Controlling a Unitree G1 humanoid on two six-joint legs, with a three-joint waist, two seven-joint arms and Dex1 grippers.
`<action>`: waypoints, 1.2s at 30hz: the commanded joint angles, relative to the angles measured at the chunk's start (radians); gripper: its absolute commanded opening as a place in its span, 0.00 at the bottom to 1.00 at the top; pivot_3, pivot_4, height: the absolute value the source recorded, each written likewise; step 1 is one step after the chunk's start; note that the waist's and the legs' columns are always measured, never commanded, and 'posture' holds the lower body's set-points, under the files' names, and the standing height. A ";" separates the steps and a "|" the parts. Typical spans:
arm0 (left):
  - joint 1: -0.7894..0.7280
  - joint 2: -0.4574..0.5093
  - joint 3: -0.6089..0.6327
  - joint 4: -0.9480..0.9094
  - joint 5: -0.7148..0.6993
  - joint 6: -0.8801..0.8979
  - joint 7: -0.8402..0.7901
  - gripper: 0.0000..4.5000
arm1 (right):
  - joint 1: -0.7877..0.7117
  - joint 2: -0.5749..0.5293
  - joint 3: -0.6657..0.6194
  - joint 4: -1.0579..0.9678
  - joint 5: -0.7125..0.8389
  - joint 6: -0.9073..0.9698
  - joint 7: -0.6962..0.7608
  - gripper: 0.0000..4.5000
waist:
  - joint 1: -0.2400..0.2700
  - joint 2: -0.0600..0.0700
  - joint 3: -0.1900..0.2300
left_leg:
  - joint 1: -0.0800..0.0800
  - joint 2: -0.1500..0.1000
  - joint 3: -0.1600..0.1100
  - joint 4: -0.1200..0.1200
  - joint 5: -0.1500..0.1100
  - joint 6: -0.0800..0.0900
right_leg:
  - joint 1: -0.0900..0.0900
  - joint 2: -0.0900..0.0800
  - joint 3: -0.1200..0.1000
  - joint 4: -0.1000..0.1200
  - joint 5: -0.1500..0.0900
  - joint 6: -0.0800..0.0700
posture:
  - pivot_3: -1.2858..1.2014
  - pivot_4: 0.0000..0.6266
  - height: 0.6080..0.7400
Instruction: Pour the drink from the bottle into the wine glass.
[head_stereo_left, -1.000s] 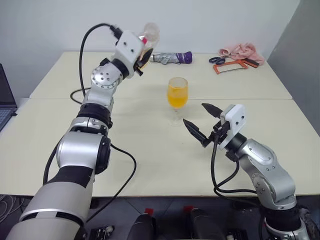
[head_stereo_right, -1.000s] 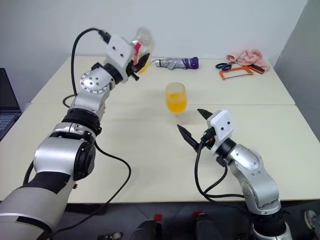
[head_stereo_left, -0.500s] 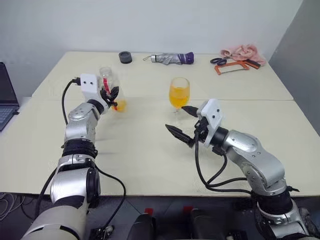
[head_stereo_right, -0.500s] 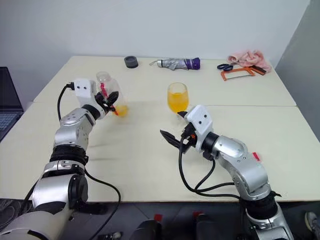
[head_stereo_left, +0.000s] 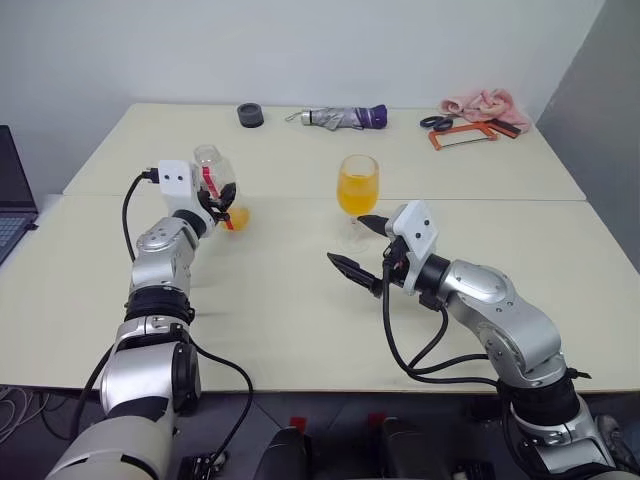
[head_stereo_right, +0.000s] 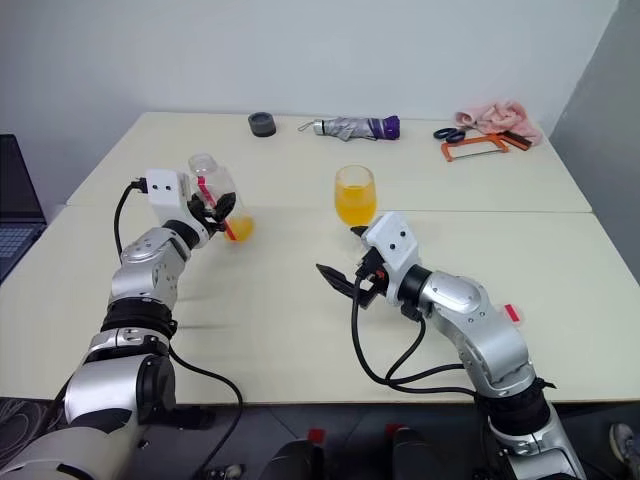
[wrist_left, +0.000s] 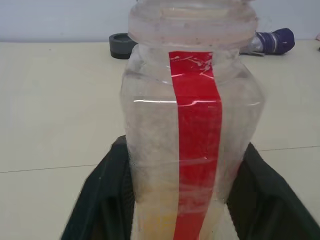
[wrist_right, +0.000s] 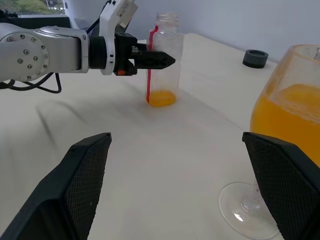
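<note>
Bottle (head_stereo_left: 215, 188) lowered onto table (head_stereo_left: 300, 300); one wine glass (head_stereo_left: 357, 196) filled.

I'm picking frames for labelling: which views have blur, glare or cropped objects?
Left wrist view: the bottle is cut off at top and bottom, with a glare streak across it. Right wrist view: the wine glass is cropped at the edge. Both eye views: sharp, evenly lit, only soft shadows on the table.

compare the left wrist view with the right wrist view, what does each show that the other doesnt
Left wrist alone: the folded umbrella at the table's far edge. Right wrist alone: the wine glass holding orange drink, and the left gripper with its jaws either side of the bottle. Both: the upright bottle with its red stripe, a little drink in its base, and the dark round cap.
</note>
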 joint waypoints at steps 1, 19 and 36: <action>0.027 -0.004 0.003 -0.055 -0.008 -0.028 0.004 0.86 | 0.006 -0.005 -0.009 -0.042 0.002 -0.009 0.005 1.00 | -0.002 0.000 0.000 | 0.000 0.000 0.000 0.000 0.000 0.000 | 0.000 0.000 0.000 0.000 0.000 0.000 | 0.52 0.24 1.00; 0.277 -0.030 0.027 -0.425 -0.060 0.142 0.055 1.00 | 0.194 -0.034 -0.105 -0.101 0.001 -0.102 -0.024 1.00 | 0.002 0.000 0.000 | 0.000 0.002 0.000 0.000 0.000 0.001 | 0.000 0.000 0.001 0.000 0.000 0.000 | 0.52 0.24 1.00; 0.490 -0.086 0.047 -0.732 -0.129 0.198 0.118 1.00 | 0.366 0.140 -0.202 0.054 -0.113 -0.371 -0.223 1.00 | 0.014 -0.001 -0.001 | 0.003 0.003 0.001 -0.001 -0.001 0.001 | 0.003 0.000 0.002 0.000 0.000 0.000 | 0.52 0.24 1.00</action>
